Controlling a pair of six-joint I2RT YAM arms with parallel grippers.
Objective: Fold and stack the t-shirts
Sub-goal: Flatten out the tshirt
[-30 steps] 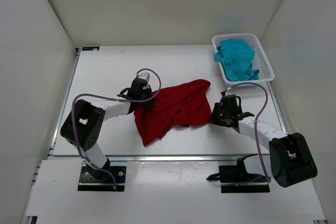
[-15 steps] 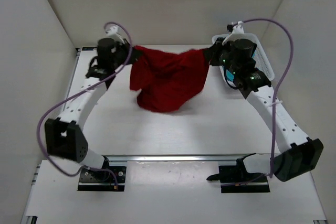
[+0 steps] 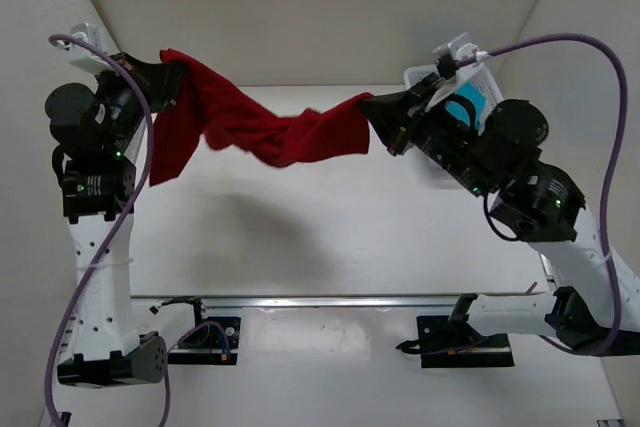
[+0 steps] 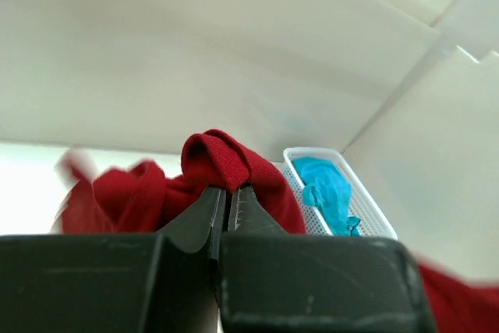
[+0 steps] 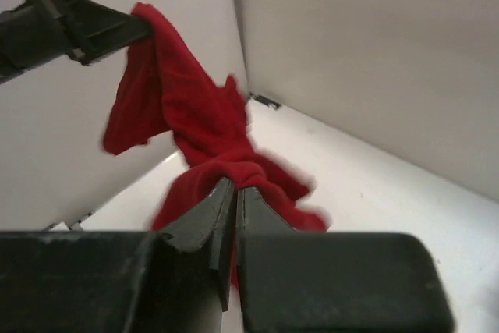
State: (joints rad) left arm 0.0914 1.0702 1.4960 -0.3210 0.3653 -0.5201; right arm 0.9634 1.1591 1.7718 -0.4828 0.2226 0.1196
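From above, I hold the red shirt point(image 3: 270, 135) in the air, strung across the upper half of the frame between my two arms. My left gripper point(image 3: 172, 79), upper left, is clamped on one end. My right gripper point(image 3: 372, 113), right of centre, is clamped on the other. I judge the lift is meant to clear the table point(image 3: 300, 237) so the cloth can hang open before it is laid flat. It has not opened: the middle is twisted like a rope and sags, and a flap dangles below the left grip. The teal shirt point(image 3: 462, 107) lies in the basket point(image 3: 420, 77) at upper right, mostly hidden behind my right arm.

In the left wrist view, my jaws press together at lower centre with a bunched red fold over their tips. The teal shirt shows in its basket further right.

In the right wrist view, my jaws are closed on a red wad at centre. The shirt runs from there to the upper left, where the other gripper pinches it. Neither shirt is folded yet, and I think the twist must come out first.
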